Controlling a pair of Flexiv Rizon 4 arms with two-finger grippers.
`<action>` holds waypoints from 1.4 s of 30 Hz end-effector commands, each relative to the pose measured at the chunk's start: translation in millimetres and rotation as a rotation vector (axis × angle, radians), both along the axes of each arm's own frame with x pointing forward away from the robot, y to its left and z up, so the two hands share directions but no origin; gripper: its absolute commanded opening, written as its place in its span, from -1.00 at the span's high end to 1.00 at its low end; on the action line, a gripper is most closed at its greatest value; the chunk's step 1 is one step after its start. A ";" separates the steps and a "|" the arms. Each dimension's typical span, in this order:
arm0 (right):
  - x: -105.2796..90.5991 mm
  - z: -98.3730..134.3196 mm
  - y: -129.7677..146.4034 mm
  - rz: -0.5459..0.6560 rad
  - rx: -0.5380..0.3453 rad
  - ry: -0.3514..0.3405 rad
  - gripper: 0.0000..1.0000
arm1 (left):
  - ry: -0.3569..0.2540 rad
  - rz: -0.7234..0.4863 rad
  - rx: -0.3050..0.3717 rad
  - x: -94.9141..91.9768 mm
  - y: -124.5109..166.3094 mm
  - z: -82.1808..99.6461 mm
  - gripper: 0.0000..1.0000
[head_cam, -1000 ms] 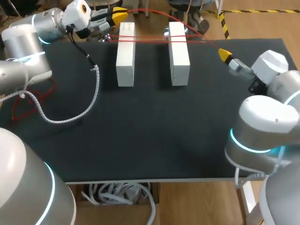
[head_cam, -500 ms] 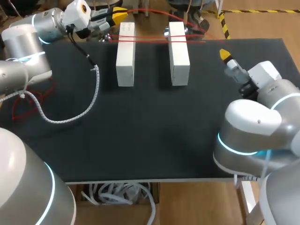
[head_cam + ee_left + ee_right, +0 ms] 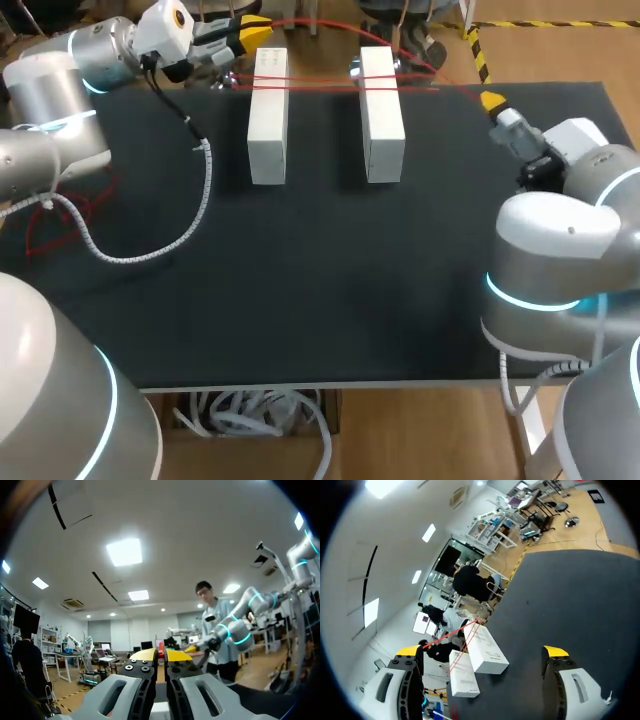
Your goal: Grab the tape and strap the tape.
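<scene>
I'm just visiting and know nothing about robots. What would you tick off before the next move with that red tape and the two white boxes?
1. Left gripper shut on the thin red tape: ok, red shows between its tips.
2. Right gripper open, nothing held: ok.
3. Tape crosses both white rectangular boxes: ok.
4. Boxes lie flat, apart, on the black table: ok.
5. Tape's free end within the right gripper's reach: cannot tell.

The silver-grey left arm [image 3: 60, 90] and the silver-grey right arm [image 3: 560, 250] have rounded joints ringed with glowing cyan bands. A white spiral-wrapped cable [image 3: 207, 175] hangs from the left arm's white wrist camera housing [image 3: 165, 25]. The left pincer [image 3: 161, 655] and the right pincer [image 3: 482, 651] have pale grey fingers with yellow tips, and the left's carry silver screws.
</scene>
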State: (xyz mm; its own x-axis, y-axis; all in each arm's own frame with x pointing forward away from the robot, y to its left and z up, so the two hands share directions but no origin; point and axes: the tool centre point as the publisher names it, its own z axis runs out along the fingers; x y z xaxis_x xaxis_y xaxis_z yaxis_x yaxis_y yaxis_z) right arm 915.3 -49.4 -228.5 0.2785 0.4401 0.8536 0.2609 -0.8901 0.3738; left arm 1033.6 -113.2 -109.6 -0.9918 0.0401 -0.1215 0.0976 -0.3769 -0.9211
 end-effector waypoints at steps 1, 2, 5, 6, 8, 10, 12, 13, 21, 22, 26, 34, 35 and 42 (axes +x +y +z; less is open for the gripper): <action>-0.6 0.1 9.8 -0.180 0.200 -0.027 -1.00 | -0.002 -0.003 -0.002 0.9 0.4 -1.2 1.00; -2.2 0.2 11.4 -0.201 0.236 -0.032 -1.00 | -0.002 -0.003 -0.002 0.9 0.4 -1.2 1.00; -6.4 -0.6 16.0 -0.266 0.334 -0.082 -1.00 | -0.002 -0.003 -0.002 0.9 0.4 -1.2 1.00; -7.4 -0.8 17.5 -0.290 0.358 -0.083 -1.00 | -0.002 -0.003 -0.002 0.9 0.4 -1.2 1.00; -8.4 -1.8 20.6 -0.328 0.406 -0.093 -1.00 | -0.002 -0.003 -0.002 0.9 0.4 -1.2 1.00; -7.4 -2.7 24.4 -0.364 0.458 -0.109 -1.00 | -0.002 -0.003 -0.002 0.9 0.4 -1.2 1.00; -5.5 -1.9 27.9 -0.382 0.517 -0.128 -1.00 | -0.002 -0.003 -0.002 0.9 0.4 -1.2 1.00; -4.8 -0.7 29.5 -0.389 0.552 -0.129 -1.00 | -0.002 -0.003 -0.002 0.9 0.4 -1.2 1.00; 7.4 8.3 47.0 -0.422 0.703 -0.116 -1.00 | -0.002 -0.003 -0.002 0.9 0.4 -1.2 1.00; 9.6 9.3 49.5 -0.426 0.714 -0.116 -1.00 | -0.002 -0.003 -0.002 0.9 0.4 -1.2 1.00; 21.8 13.8 59.5 -0.440 0.737 -0.112 -1.00 | -0.002 -0.003 -0.002 0.9 0.4 -1.2 1.00; 51.5 18.1 69.3 -0.478 0.760 -0.086 -1.00 | -0.002 -0.003 -0.002 0.9 0.4 -1.2 1.00; 55.0 19.3 69.6 -0.483 0.761 -0.083 -1.00 | -0.002 -0.003 -0.002 0.9 0.4 -1.2 1.00; 79.6 25.7 68.6 -0.499 0.765 -0.090 -1.00 | -0.002 -0.003 -0.002 0.9 0.4 -1.2 1.00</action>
